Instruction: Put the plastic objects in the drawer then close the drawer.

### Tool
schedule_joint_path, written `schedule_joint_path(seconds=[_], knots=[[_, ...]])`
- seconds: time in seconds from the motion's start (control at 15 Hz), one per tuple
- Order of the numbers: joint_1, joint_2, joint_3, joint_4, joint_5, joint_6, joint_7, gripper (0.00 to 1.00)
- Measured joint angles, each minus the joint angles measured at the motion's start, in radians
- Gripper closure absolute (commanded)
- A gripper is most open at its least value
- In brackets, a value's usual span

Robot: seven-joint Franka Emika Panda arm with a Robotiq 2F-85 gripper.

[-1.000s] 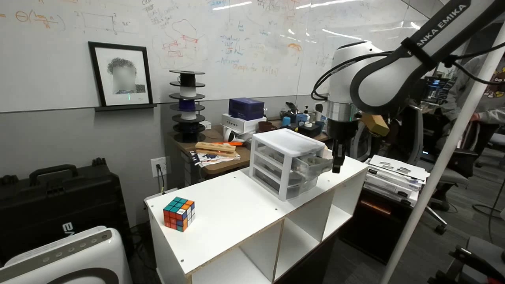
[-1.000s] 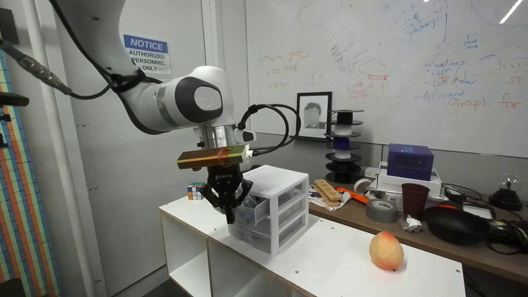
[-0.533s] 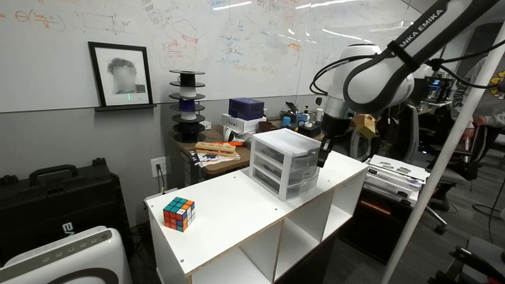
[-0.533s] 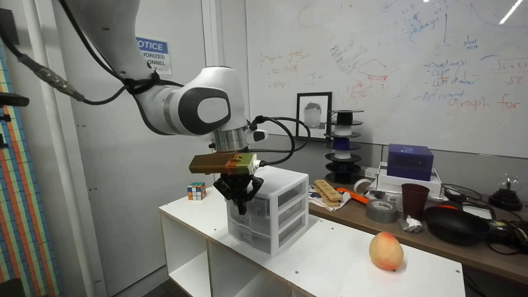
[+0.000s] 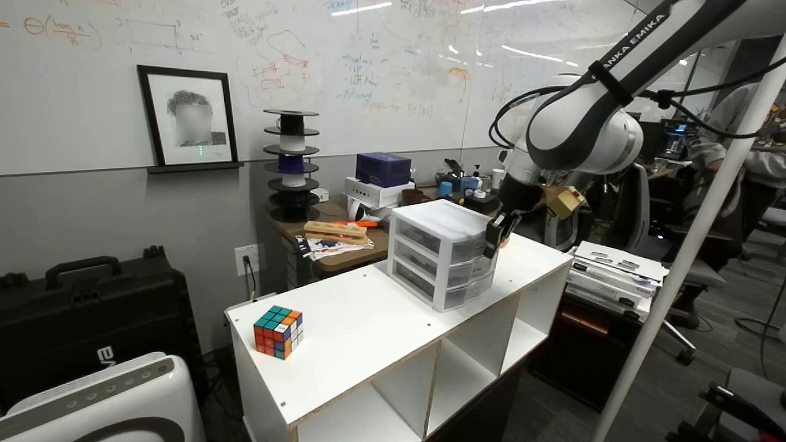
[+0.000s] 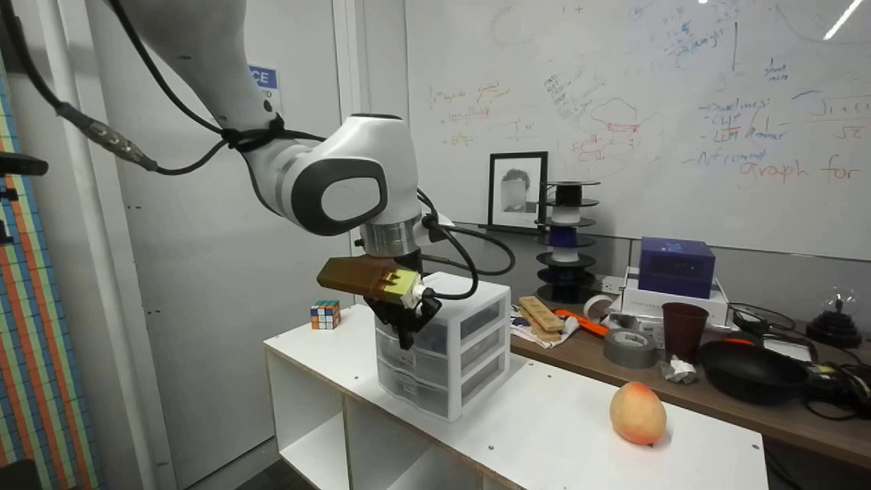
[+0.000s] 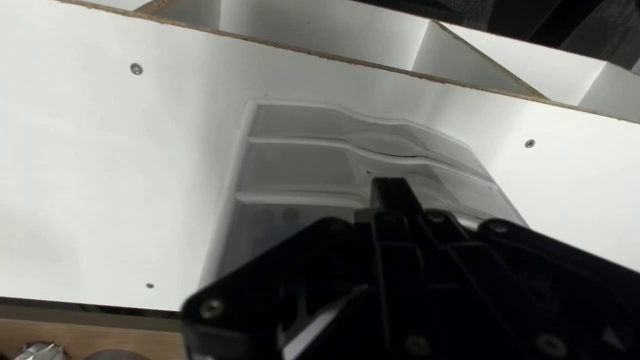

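The small white drawer unit (image 5: 442,219) stands on the white shelf table, also seen in the wrist view (image 7: 305,167). Its top drawer (image 6: 435,338) is pushed in and looks flush with the drawers below. Blurred dark and bluish shapes (image 7: 290,216) show through that drawer's translucent front in the wrist view; I cannot tell what they are. No loose plastic objects show outside the drawer. My gripper (image 5: 490,253) is shut with nothing visible between its fingertips. It is tilted, with its tips at the unit's front (image 7: 395,180); I cannot tell whether they touch.
The white shelf table (image 5: 356,325) has open compartments under its front edge. A Rubik's cube (image 5: 279,332) and an orange-yellow fruit (image 6: 637,413) stand on it, on opposite sides of the unit. A cluttered brown desk (image 6: 578,350) is behind.
The top drawer stood pulled out a second ago and is now in. My shut gripper has moved toward the unit's front and tilted.
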Motion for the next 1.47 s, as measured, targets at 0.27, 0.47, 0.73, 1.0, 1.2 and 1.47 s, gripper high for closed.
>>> schedule_joint_path(seconds=[0.27,0.47,0.73,1.0,1.2,1.47], knots=[[-0.004,-0.011,-0.001,0.002,0.023,-0.046,0.031,0.94],[-0.001,-0.069,-0.019,-0.008,0.022,-0.105,0.100,0.92],[0.015,-0.212,-0.060,-0.029,0.014,-0.264,0.167,0.94],[0.028,-0.327,-0.097,-0.025,0.018,-0.503,0.187,0.92],[0.032,-0.368,-0.117,0.000,0.028,-0.701,0.187,0.67],[0.035,-0.371,-0.131,0.013,0.030,-0.767,0.187,0.66]])
